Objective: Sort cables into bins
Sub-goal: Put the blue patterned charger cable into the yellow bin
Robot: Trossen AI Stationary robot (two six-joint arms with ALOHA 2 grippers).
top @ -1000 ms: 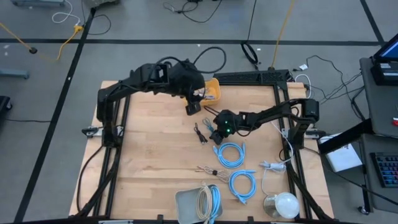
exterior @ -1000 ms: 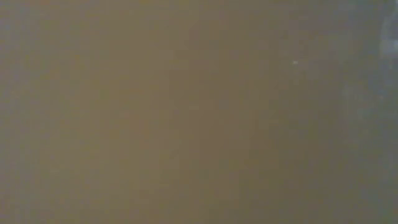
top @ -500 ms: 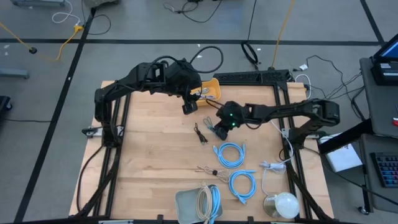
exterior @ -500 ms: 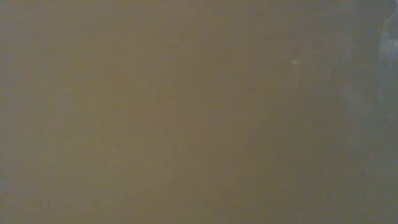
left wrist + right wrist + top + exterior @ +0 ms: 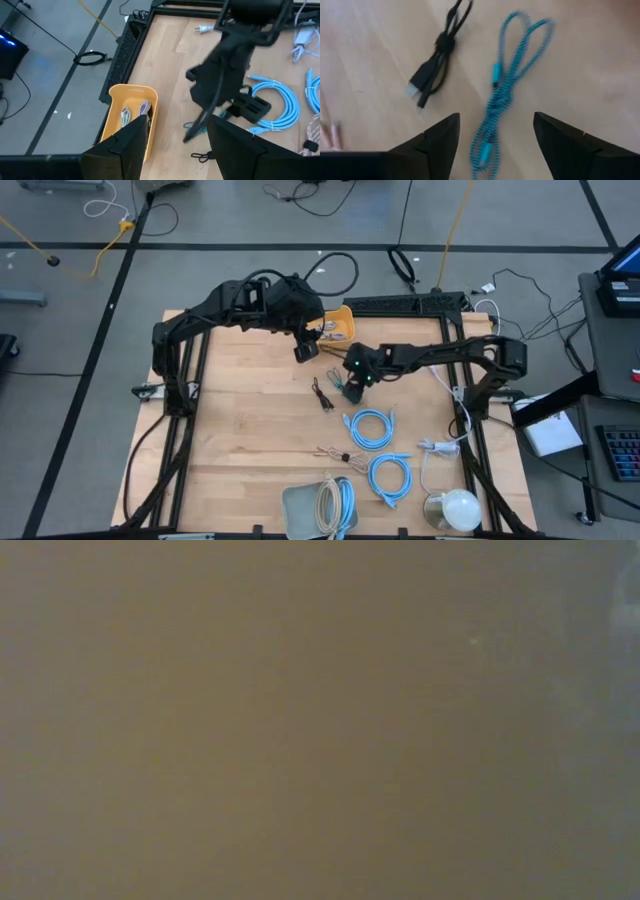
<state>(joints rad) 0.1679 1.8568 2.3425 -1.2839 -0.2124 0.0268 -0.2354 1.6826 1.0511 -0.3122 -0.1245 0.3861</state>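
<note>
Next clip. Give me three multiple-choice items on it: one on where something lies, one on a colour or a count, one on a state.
1. Where does the teal cable lie?
A. in the orange-yellow bin
B. on the bare table beside the black cable
C. in the grey bin

2. How many coiled light-blue cables lie loose on the table, outside any bin?
A. none
B. two
C. five

3. How do the right gripper's fingers stand?
A. apart, holding nothing
B. shut on the black cable
C. shut on the bin's rim

Answers:
1 B: the right wrist view shows it on the wood beside the black cable.
2 B: the high view shows two coils on the wood.
3 A: the right gripper has its fingers wide apart above the teal cable.
</note>
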